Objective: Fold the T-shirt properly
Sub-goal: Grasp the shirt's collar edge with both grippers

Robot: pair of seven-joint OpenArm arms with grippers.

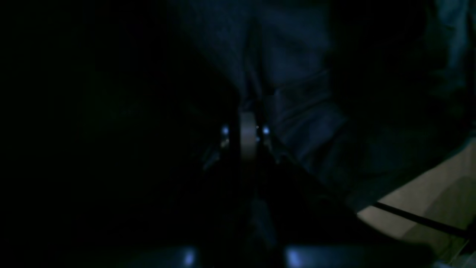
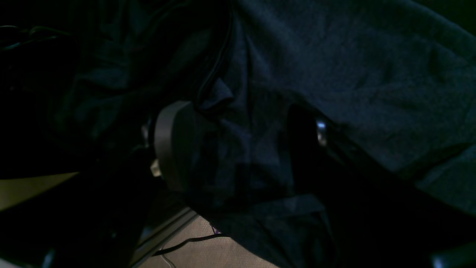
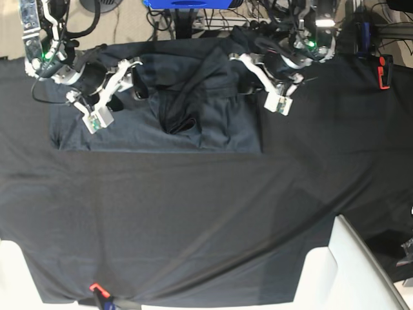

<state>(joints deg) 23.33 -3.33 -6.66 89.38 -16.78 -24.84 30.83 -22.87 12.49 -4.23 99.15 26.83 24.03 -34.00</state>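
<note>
A dark charcoal T-shirt (image 3: 161,110) lay toward the far edge of a table draped in smoother black cloth (image 3: 193,219), its lower part spread flat while the middle was bunched into a rumpled ridge. Seen from the base camera, both arms reached in from the far side, one on the left and one on the right.

The left gripper (image 3: 240,72), on that view's right, sat at the shirt's far right corner. Its wrist camera showed almost nothing but gloom: the two fingers (image 1: 247,137) stood pressed together, and a fold of the knit appeared to run up from between their tips, though the picture was too dark to confirm that fabric was truly pinched. Pale floor (image 1: 438,193) and a black cable (image 1: 416,219) showed at that frame's lower right corner.

The right gripper (image 3: 137,81), on the base view's left, hovered over the shirt left of its middle. Its wrist camera showed the jaws spread, with nothing in the gap between one grey pad (image 2: 169,145) and the other finger, which was nearly lost in shadow. The cloth in that view lay beyond the fingers, not clamped.

A red clip (image 3: 385,71) lay on the cloth at far right, and white panels (image 3: 348,271) cut into the near corners.
</note>
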